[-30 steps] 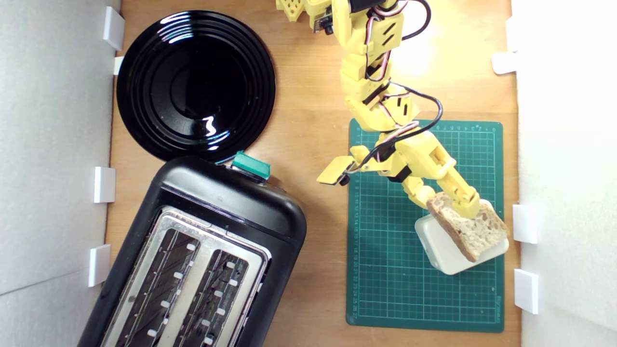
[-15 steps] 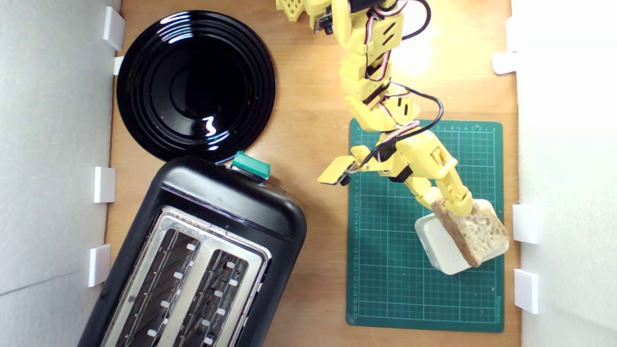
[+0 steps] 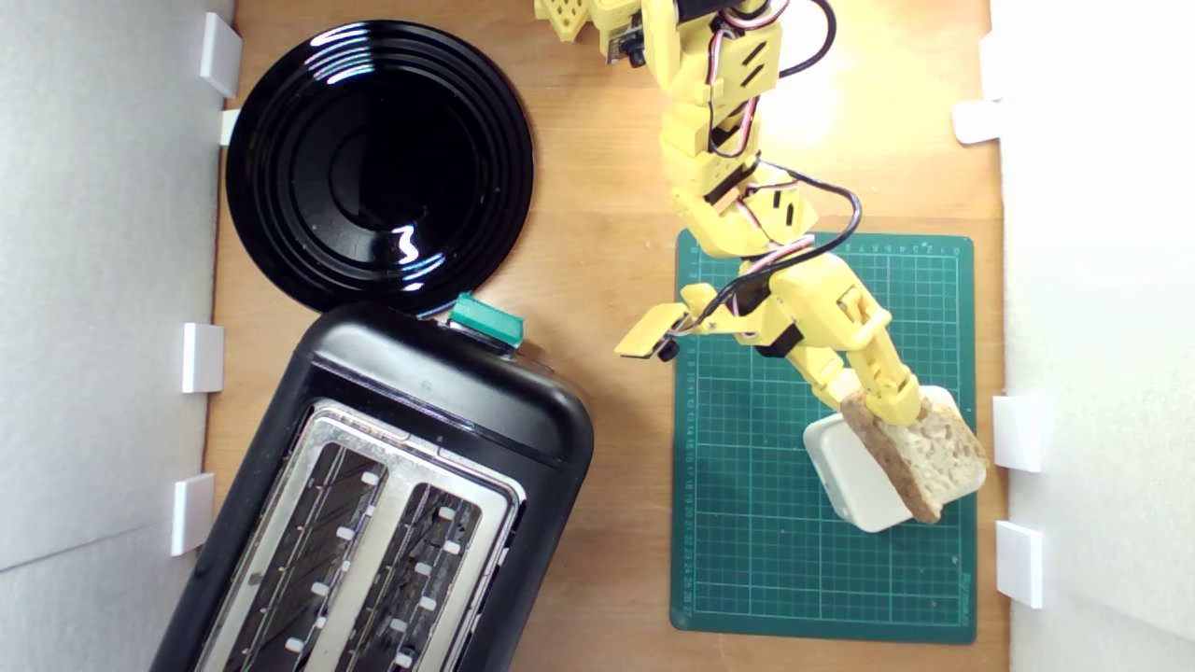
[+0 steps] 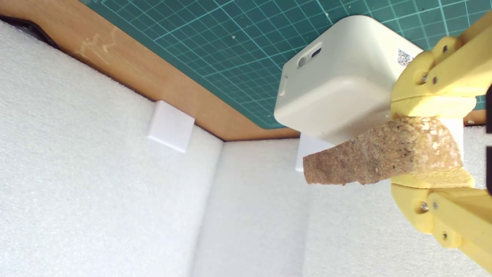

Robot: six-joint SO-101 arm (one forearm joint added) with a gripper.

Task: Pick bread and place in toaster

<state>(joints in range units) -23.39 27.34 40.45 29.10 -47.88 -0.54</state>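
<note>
My yellow gripper (image 3: 885,397) is shut on the bread (image 3: 924,455), a thick slice with pale holey crumb and brown crust. It holds the slice tilted on edge above the white rounded block (image 3: 854,471) at the exterior view's right. In the wrist view the bread (image 4: 380,156) shows its brown crust, clamped between my two yellow fingers (image 4: 432,105) in front of the white block (image 4: 338,80). The black toaster (image 3: 392,504) with silver top, two open slots and a green lever knob (image 3: 485,320) stands at the exterior view's lower left, far from the gripper.
A round black plate (image 3: 378,163) lies at the upper left of the exterior view, touching the toaster's end. A green cutting mat (image 3: 747,523) lies under the white block. White foam walls (image 3: 103,373) with small white clips (image 3: 1018,434) border the wooden table on both sides.
The gripper has closed on the bread, already tilted on edge at the white block, and lifted it slightly. The arm's base has barely moved.
</note>
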